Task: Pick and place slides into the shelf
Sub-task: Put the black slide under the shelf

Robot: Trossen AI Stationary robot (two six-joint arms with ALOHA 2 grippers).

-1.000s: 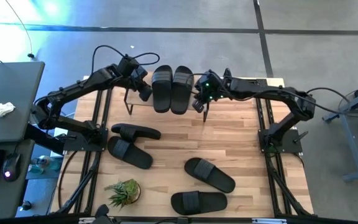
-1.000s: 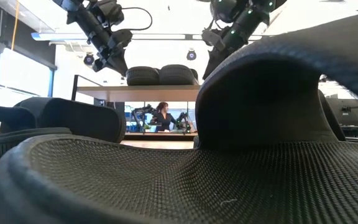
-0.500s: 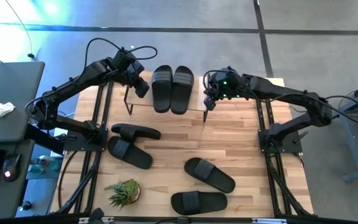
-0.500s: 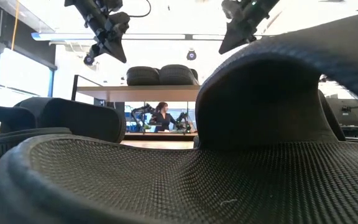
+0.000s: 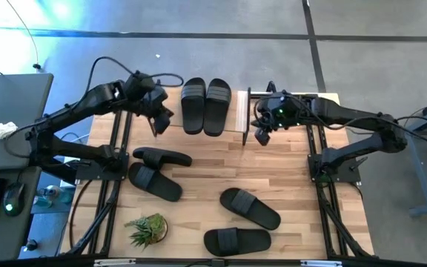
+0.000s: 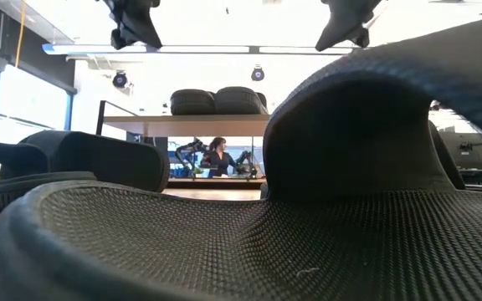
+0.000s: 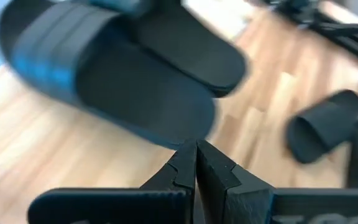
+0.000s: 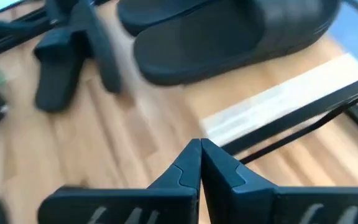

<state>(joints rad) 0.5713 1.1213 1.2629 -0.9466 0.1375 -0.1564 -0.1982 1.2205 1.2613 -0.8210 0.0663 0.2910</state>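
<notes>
I have both arms reaching toward the far end of the table, one on each side of the shelf (image 5: pixel 237 113). My left gripper (image 5: pixel 158 119) hangs off the shelf's left end, above the bare wood, and its wrist camera shows the two fingers pressed together with nothing between them. My right gripper (image 5: pixel 262 132) sits off the shelf's right end, just beyond the black frame, and its fingers are likewise closed on nothing. From table height I see both grippers high up, the left gripper (image 6: pixel 135 21) and the right gripper (image 6: pixel 346 23), each clear above the shelf top. Two slides (image 5: pixel 206 106) lie side by side on the shelf's light plank top, touching along their long edges, straps up. They are matte black, oval-soled, each with one wide ribbed strap. Four more slides rest on the table nearer me: a crossed pair (image 5: pixel 156 172) on the left, and two lying apart on the right (image 5: pixel 249 208) (image 5: pixel 236 240). A small potted plant (image 5: pixel 147 228) stands near the front left corner.
</notes>
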